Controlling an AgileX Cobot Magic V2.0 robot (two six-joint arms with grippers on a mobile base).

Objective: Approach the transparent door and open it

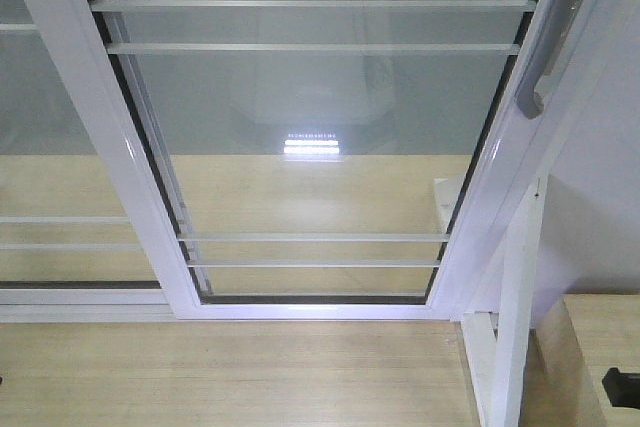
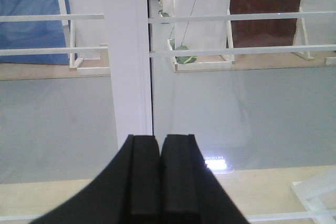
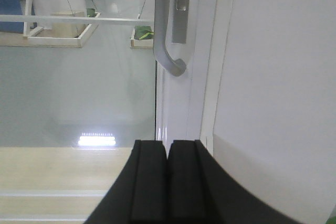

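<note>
Right wrist view: the transparent door (image 3: pixel 79 82) looks heavy, stiff and fragile — take its curved silver handle (image 3: pixel 166 35), not the glass; left gripper (image 2: pixel 160 179) and right gripper (image 3: pixel 168 179) are clenched, empty.

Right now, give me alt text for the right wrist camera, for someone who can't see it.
The shut right claw faces the transparent door, below its curved silver handle. Glass with thin horizontal bars fills the left; a white wall fills the right.
</note>
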